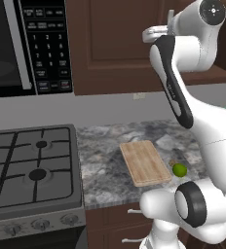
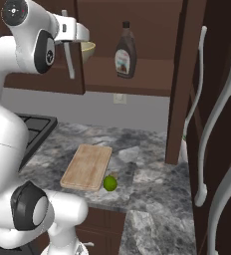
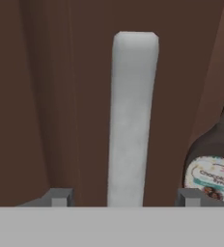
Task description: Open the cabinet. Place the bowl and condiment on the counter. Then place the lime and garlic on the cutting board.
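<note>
In the hand view my gripper (image 3: 123, 198) is open, its two tips standing either side of the white cabinet handle (image 3: 133, 116) with gaps left and right. From the right base view the gripper (image 2: 73, 36) is up at the left cabinet door's handle (image 2: 68, 62). Past that door's edge, a yellowish bowl (image 2: 89, 50) and a dark condiment bottle (image 2: 125, 50) stand on the cabinet shelf; the bottle (image 3: 211, 169) also shows beside the handle. The right door (image 2: 182, 74) is swung open. A green lime (image 2: 110, 183) lies on the counter by the wooden cutting board (image 2: 87, 167). The garlic is out of view.
A gas stove (image 1: 32, 165) sits left of the granite counter (image 1: 105, 160), with a microwave (image 1: 17, 44) above it. Tall cabinet doors with long white handles (image 2: 227, 124) stand close on the right. My own arm (image 1: 183, 97) crosses the space over the counter.
</note>
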Controlling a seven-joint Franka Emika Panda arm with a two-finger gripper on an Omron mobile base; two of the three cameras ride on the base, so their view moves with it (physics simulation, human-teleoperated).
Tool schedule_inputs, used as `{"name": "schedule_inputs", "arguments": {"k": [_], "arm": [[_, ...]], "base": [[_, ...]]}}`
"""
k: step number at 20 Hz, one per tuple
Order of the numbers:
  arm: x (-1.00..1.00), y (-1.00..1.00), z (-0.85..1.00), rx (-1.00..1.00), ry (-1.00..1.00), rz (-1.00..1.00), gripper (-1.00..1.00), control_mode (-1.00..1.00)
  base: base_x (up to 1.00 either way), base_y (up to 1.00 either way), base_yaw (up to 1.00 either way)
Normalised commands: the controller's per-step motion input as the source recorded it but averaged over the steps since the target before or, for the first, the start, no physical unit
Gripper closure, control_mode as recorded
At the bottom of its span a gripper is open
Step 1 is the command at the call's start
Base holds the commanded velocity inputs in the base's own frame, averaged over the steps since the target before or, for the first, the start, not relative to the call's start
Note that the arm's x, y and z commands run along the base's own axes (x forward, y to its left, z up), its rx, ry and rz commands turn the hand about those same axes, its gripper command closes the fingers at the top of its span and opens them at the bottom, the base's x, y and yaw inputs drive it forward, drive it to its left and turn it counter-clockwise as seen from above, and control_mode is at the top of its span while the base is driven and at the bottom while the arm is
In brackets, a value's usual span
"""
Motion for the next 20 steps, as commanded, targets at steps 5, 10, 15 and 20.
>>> {"name": "schedule_inputs", "arguments": {"k": [5,10,15,20], "arm": [[-0.03,0.26,-0.02,0.03,0.06,-0.07,1.00,-1.00],[0.13,0.15,-0.41,0.07,0.02,-0.01,1.00,-1.00],[-0.08,0.28,-0.41,0.06,-0.02,0.01,1.00,-1.00],[-0.21,0.46,-0.26,0.00,-0.05,-0.01,1.00,-1.00]], "base": [[0.00,0.00,0.00],[0.00,0.00,0.00],[0.00,0.00,0.00],[0.00,0.00,0.00]]}}
